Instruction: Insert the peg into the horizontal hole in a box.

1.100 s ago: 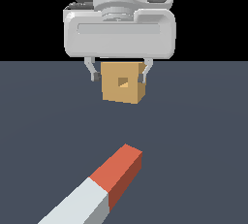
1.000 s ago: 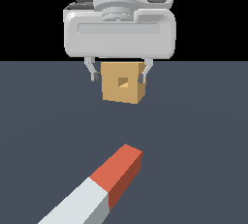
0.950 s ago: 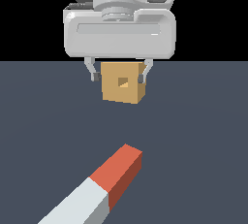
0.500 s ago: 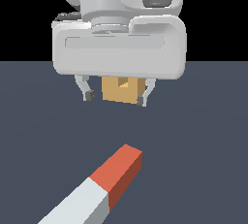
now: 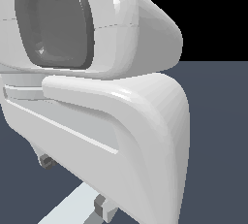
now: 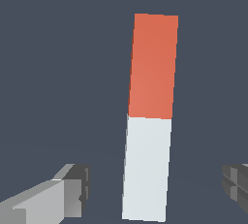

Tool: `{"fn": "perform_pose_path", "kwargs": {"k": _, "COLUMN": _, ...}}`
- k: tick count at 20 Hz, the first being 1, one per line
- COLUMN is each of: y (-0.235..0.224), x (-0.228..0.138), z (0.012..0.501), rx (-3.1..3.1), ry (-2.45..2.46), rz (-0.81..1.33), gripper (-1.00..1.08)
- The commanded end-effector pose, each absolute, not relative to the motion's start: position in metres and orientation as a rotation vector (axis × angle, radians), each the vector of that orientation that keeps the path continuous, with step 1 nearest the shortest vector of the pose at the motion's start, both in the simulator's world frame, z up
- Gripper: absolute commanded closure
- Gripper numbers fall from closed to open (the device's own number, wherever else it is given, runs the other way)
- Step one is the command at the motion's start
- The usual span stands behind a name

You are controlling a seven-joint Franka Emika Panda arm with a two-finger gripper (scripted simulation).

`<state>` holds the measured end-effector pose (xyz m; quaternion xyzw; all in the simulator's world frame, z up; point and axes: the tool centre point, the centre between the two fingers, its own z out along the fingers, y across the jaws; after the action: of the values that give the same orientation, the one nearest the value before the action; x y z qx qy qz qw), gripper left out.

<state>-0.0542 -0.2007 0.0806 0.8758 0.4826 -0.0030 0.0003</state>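
The peg [image 6: 147, 116] lies flat on the dark floor, one half red-orange and one half white. My gripper [image 6: 155, 184] is open and hovers over the white half. One finger [image 6: 68, 191] and the other [image 6: 237, 182] stand well apart on either side of the peg and do not touch it. In the exterior view the white hand [image 5: 97, 102] fills most of the picture. Below it show two dark fingertips [image 5: 47, 161] and a strip of the peg's white half [image 5: 72, 208]. The box and its hole are hidden behind the hand.
Dark blue-grey floor [image 6: 58, 72] lies all around the peg in the wrist view. The floor [image 5: 218, 145] also shows at the exterior view's right, under a black background.
The hand has come from the box toward the camera and down over the peg. It now fills the exterior view and hides the box. The peg has not moved.
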Motion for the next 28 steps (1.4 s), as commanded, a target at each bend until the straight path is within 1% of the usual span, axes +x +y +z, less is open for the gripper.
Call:
{"fn": "perform_pose_path", "kwargs": {"k": 1, "y": -0.212, "x": -0.061, "z": 0.073, "rx": 2.781, "ry": 1.457, "rz": -0.004, "gripper": -0.92}}
{"fn": "perform_pose_path", "kwargs": {"k": 9, "y": -0.217, "x": -0.064, "z": 0.067, "rx": 2.794, "ry": 1.436, "rz": -0.004, "gripper": -0.92}}
{"fn": "perform_pose_path", "kwargs": {"k": 19, "y": -0.217, "x": -0.066, "z": 0.026, "rx": 2.798, "ry": 1.429, "rz": -0.001, "gripper": -0.92}}
{"fn": "perform_pose_path", "kwargs": {"k": 24, "y": -0.217, "x": -0.065, "z": 0.019, "rx": 2.798, "ry": 1.428, "rz": 0.0, "gripper": -0.92}}
{"fn": "perform_pose_path", "kwargs": {"k": 25, "y": -0.217, "x": -0.065, "z": 0.019, "rx": 2.798, "ry": 1.428, "rz": 0.0, "gripper": 1.08}}
{"fn": "perform_pose_path", "kwargs": {"k": 28, "y": -0.217, "x": -0.065, "z": 0.019, "rx": 2.798, "ry": 1.428, "rz": 0.0, "gripper": 1.08}}
